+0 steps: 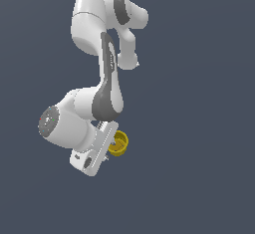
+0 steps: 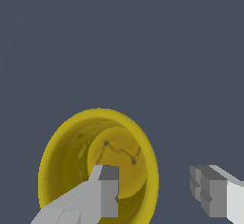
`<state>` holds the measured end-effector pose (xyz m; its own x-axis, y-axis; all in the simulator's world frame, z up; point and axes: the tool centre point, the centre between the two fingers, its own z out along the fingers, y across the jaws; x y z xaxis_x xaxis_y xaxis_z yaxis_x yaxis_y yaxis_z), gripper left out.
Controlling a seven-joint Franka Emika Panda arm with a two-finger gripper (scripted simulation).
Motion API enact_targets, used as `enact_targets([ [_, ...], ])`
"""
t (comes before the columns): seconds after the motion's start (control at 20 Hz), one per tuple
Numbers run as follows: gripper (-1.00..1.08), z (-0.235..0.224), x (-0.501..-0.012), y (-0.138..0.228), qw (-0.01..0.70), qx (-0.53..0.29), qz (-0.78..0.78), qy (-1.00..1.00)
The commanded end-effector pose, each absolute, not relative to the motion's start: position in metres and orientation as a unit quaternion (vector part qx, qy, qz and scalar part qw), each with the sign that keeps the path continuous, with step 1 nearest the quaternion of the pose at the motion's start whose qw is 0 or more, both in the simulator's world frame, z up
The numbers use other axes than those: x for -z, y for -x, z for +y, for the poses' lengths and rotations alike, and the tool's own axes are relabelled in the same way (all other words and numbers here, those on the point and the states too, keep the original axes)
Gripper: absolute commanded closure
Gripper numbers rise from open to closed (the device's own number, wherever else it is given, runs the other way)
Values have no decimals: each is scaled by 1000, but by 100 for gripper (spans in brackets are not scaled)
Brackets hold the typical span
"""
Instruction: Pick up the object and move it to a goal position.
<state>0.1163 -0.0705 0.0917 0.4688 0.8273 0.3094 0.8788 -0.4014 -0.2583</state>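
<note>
Cup (image 1: 118,144) beside gripper (image 1: 110,151), exterior view's right

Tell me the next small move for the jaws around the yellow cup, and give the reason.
Probably close the jaws. In the wrist view one finger sits inside the yellow cup and the other finger stands outside its rim, with a wide gap between them, so the wall lies between them, ready to pinch.

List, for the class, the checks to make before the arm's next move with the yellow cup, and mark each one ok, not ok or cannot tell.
1. Cup in sight of both cameras: ok.
2. Pincer open: ok.
3. One finger inside the cup's mouth, the other outside the rim: ok.
4. Fingers touching the wall: cannot tell.
5. Cup resting on a surface: cannot tell.
6. Goal position visible: not ok.
</note>
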Motion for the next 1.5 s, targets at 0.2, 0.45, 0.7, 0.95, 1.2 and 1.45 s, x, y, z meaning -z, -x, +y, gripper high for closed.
enact_targets([
  [0.2, -20, -62, -73, -114, 196, 66, -512, 834],
  [0.45, 108, -62, -72, -114, 196, 66, -512, 834],
  [0.7, 108, -62, -72, -114, 196, 66, -512, 834],
  [0.95, 108, -61, -74, -114, 196, 66, -511, 834],
  [1.2, 108, -53, -85, -114, 193, 70, -506, 838],
  [1.45, 108, -36, -108, -115, 187, 78, -494, 846],
])
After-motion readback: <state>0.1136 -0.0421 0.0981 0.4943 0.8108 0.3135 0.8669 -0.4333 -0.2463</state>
